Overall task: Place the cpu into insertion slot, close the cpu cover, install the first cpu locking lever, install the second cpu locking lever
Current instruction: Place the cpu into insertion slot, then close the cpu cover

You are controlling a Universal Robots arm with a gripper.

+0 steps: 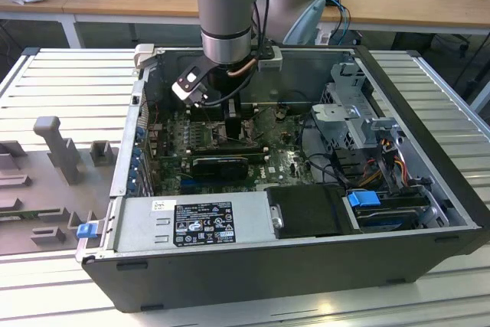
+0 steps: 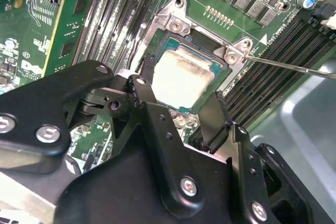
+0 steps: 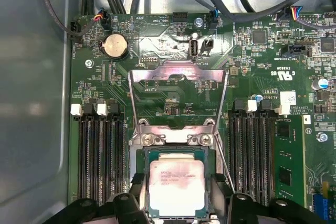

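First wrist view, seated cpu (image 3: 176, 186) straddled by claw (image 3: 178, 209)

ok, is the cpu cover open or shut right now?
Open. In the first wrist view the cpu cover stands swung back on its hinge, and the whole face of the cpu is bare.
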